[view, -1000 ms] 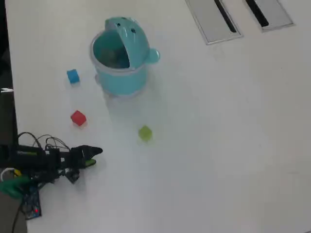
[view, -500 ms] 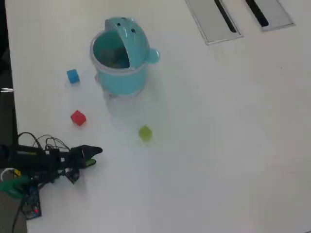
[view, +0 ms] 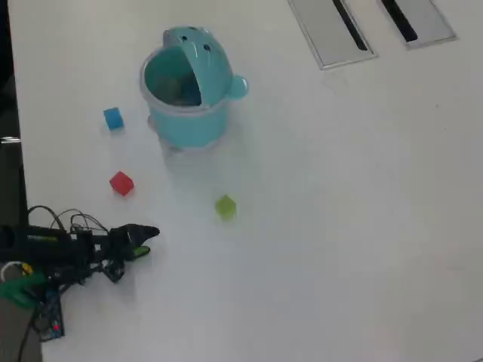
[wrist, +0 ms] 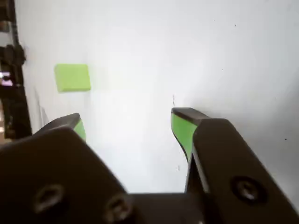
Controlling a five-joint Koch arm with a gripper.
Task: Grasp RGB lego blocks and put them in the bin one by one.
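Note:
In the overhead view the teal bin (view: 186, 124) stands at the upper left with its lid tipped back. A blue block (view: 113, 118) lies left of it, a red block (view: 121, 183) below that, and a yellow-green block (view: 225, 206) below the bin. My gripper (view: 148, 241) is low at the left, pointing right, below the red block and left of the yellow-green one. In the wrist view my gripper (wrist: 128, 116) is open and empty, its green-padded jaws wide apart above bare table. The yellow-green block (wrist: 72, 77) lies ahead, to the upper left.
Two grey slotted panels (view: 332, 30) are set in the white table (view: 339, 226) at the top right. The arm's cables (view: 68, 222) trail at the left edge, where the table ends against a dark strip (view: 6, 151).

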